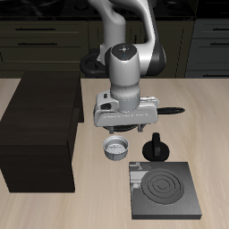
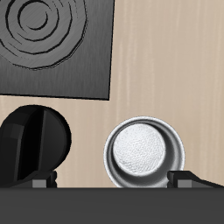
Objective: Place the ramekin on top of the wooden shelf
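Observation:
The ramekin [image 1: 116, 148], a small silvery ribbed cup, stands upright on the table near the front corner of the wooden shelf [image 1: 40, 125]. The shelf is a large dark brown box with a flat, bare top. My gripper [image 1: 123, 132] hovers just above the ramekin, open and empty. In the wrist view the ramekin [image 2: 144, 153] lies below and between the two fingertips [image 2: 184, 179], closer to one finger than the other, and nothing touches it. The shelf does not show in the wrist view.
A flat black stove plate [image 1: 165, 190] with a spiral burner lies near the table's front edge, with its black knob [image 1: 157, 148] beside the ramekin. Both show in the wrist view: the plate [image 2: 57, 44] and the knob [image 2: 35, 144]. A black frying pan [image 1: 89, 64] sits behind the arm.

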### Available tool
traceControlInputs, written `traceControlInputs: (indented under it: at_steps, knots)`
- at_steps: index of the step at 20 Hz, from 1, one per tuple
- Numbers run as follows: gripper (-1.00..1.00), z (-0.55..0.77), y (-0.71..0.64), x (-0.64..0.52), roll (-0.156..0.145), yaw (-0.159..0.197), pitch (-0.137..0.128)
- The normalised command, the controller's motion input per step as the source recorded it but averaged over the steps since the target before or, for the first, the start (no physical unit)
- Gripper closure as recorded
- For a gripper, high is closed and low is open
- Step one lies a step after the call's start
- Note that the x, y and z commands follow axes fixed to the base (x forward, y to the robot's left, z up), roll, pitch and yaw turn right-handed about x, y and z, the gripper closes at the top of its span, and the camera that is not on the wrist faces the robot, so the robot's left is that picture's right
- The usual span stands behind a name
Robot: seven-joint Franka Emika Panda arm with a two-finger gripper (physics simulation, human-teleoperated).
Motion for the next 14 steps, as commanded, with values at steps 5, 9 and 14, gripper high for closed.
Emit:
traceControlInputs:
  at_steps: [5,9,14]
  knots:
    - [-1.00,-0.25,0.07,0.01,0.030,-0.007,0.033]
    - [-1.00,-0.24,-0.05,0.05,-0.010,-0.008,0.040]
    - [-1.00,-0.23,-0.04,0.06,-0.003,-0.017,0.041]
